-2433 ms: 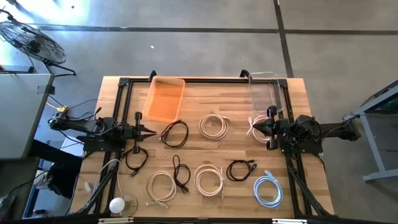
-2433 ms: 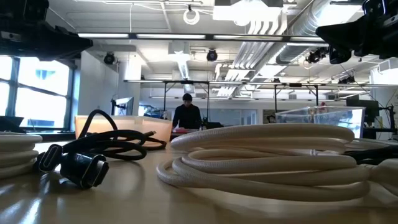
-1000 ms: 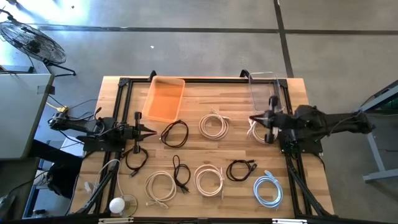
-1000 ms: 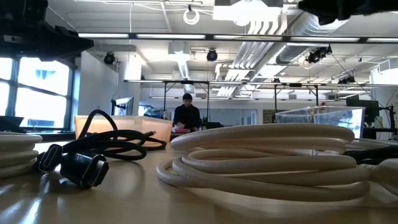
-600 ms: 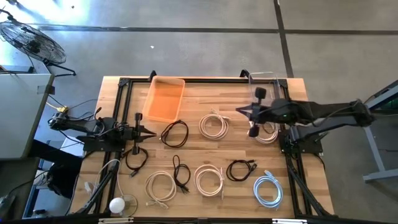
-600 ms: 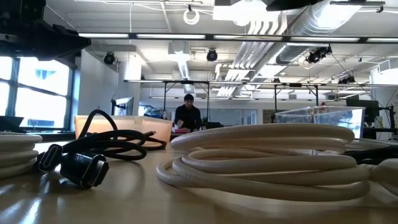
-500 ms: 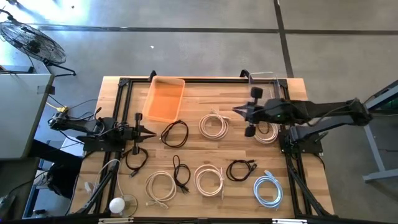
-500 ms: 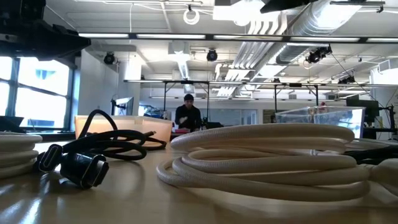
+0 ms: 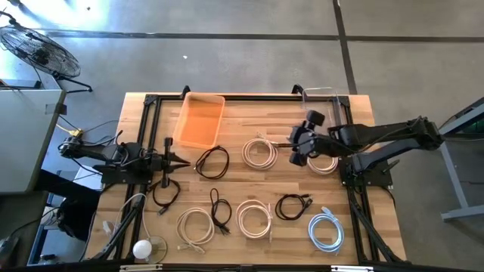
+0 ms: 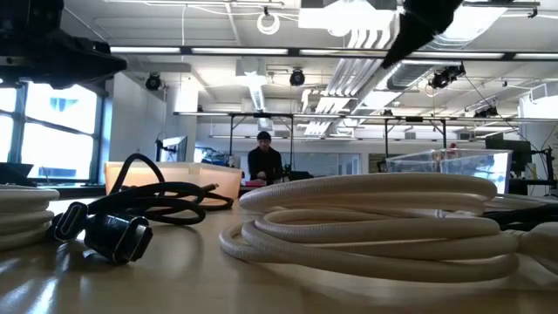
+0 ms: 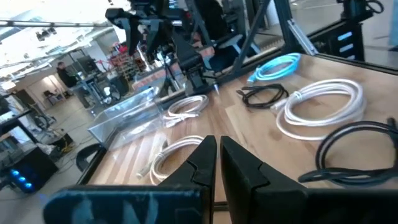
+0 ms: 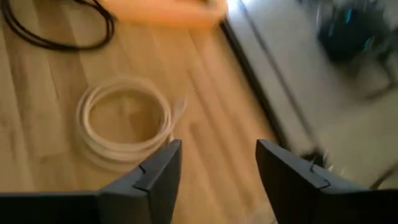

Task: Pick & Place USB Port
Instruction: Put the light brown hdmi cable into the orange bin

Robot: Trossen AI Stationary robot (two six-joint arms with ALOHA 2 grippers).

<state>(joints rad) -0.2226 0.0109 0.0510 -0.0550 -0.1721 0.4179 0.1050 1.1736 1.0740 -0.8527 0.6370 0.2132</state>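
claw fingers of my right claw (image 12: pixel 214 168) stand apart and empty, above the cream cable coil (image 9: pixel 260 153) near the table's (image 9: pixel 249 181) middle. nothing is lifted yet; picking and placing both remain. my left claw (image 9: pixel 184 159) waits pinched together at the table's left. farther off sit the orange bin (image 9: pixel 200 119) and clear bin (image 9: pixel 321 109); beyond, grey floor.

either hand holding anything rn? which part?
Nothing held. Right hand is open and empty above the table, near a white cable coil. Left hand is shut on nothing, parked at the table's left side.
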